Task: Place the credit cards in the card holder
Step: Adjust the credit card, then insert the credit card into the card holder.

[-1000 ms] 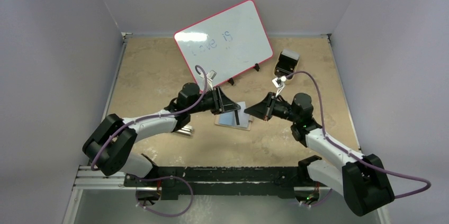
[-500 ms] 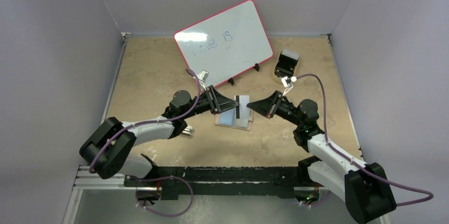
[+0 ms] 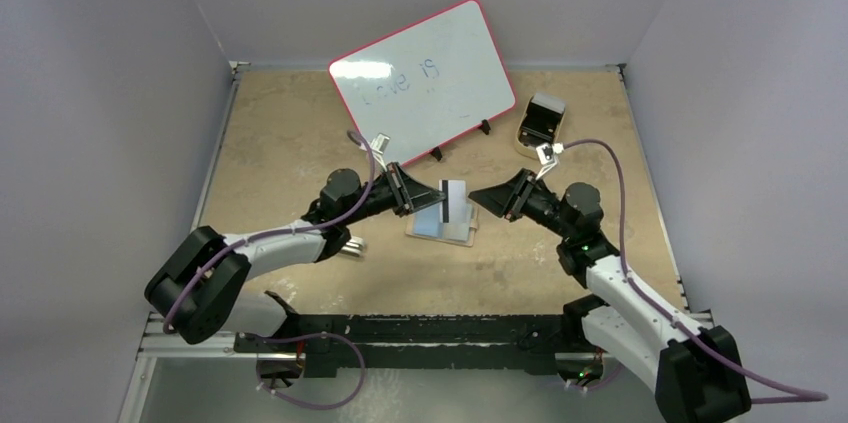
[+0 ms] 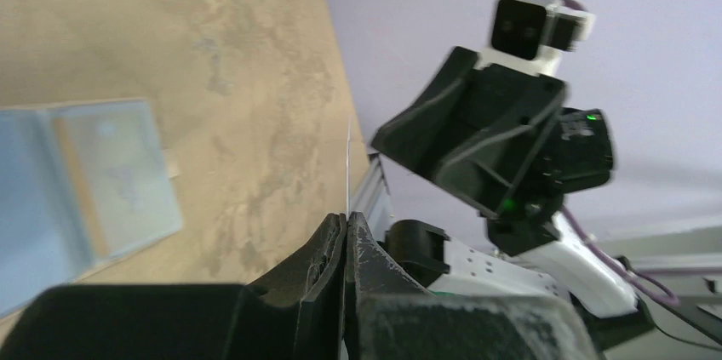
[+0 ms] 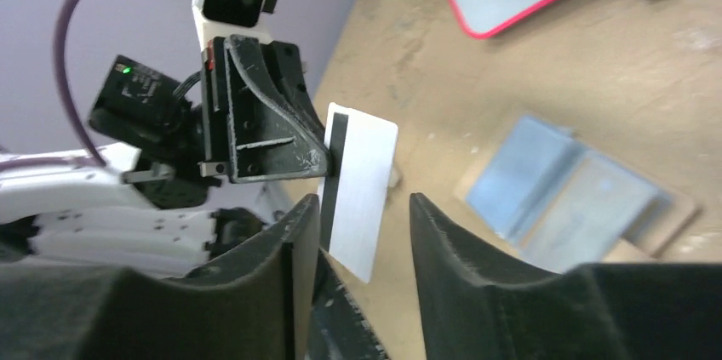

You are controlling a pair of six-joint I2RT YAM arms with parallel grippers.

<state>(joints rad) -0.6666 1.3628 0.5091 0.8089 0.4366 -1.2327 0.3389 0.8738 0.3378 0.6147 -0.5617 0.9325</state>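
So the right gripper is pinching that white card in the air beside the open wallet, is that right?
Not quite: the left gripper is pinching the card, as the right wrist view shows. The right gripper stands open to the right of it. The card is indeed in the air beside the open wallet.

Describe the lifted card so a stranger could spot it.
Find the red-rimmed whiteboard at the back and come forward. There the left fingers pinch a pale credit card above the open card holder; it alone shows a dark stripe.
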